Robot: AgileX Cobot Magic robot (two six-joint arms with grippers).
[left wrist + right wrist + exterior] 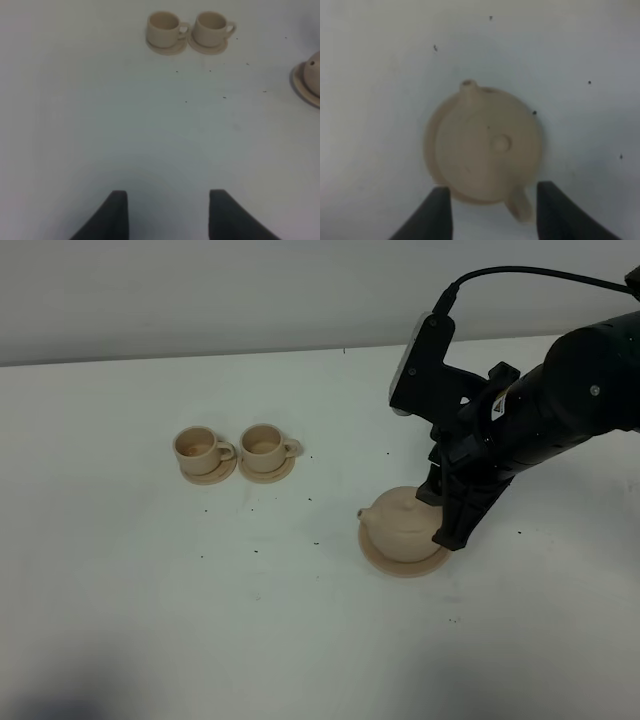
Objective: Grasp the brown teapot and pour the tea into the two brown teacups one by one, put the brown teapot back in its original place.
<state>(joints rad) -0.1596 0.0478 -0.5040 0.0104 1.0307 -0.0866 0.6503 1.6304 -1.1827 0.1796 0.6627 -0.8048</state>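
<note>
Right gripper (pixel 492 190) is down low, dark fingers (pixel 439 215) spread wide, nothing pinched. The loop handle (pixel 520 207) sits below them, touching neither as far as the wrist view shows. That handle belongs to the squat tan-beige ceramic teapot (pixel 480 145), upright with its knobbed lid (pixel 500 143) on, resting on the flat round tan plate (pixel 400 568). Its short spout (pixel 362 513) points away from the gripper. Well apart, on the left of the high view, a small tan cylindrical teacup (pixel 200 447) and its matching twin (pixel 265 442) stand side by side on little round saucers (pixel 208 474). Left gripper (pixel 168 192) hangs jaws parted over the speckled white tabletop (pixel 75 125).
</note>
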